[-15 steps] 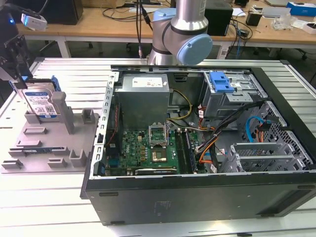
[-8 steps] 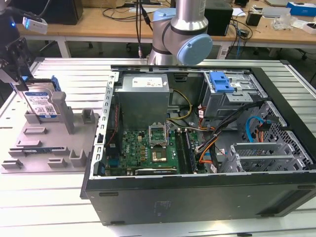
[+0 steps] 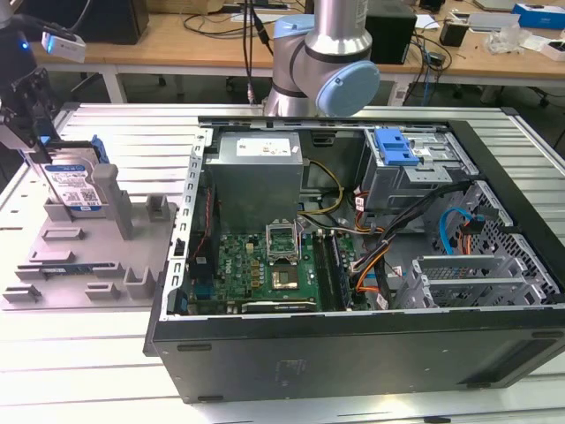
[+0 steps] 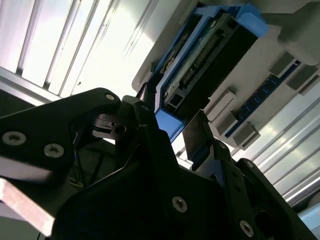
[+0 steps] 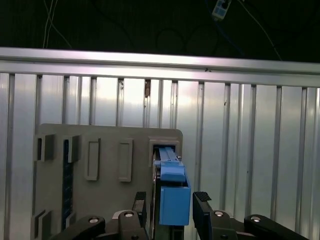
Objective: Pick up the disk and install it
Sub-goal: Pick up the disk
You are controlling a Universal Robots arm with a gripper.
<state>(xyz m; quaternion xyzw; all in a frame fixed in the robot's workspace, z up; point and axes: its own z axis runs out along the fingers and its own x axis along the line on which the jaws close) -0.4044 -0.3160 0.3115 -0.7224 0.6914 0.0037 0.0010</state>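
The disk [image 3: 78, 187] stands on edge in a slot of the grey holder plate [image 3: 79, 265], at the exterior view's left. Its white-and-blue label faces the camera and a blue carrier frames it. My gripper [image 3: 40, 150] hangs at the disk's upper edge. In both wrist views the black fingers [image 5: 202, 205] straddle the blue carrier edge [image 5: 174, 200], one on each side. A thin bright gap shows beside one finger [image 4: 197, 130], so the gripper [image 4: 172, 127] is open around the disk [image 4: 210, 55], which still sits in its slot.
An open computer case [image 3: 353, 353] lies to the exterior view's right, showing a motherboard, cables and a drive cage with a blue latch [image 3: 395, 146]. The arm's base [image 3: 327, 62] stands behind the case. The holder plate [image 5: 105, 145] has several other raised slots on a ribbed aluminium table.
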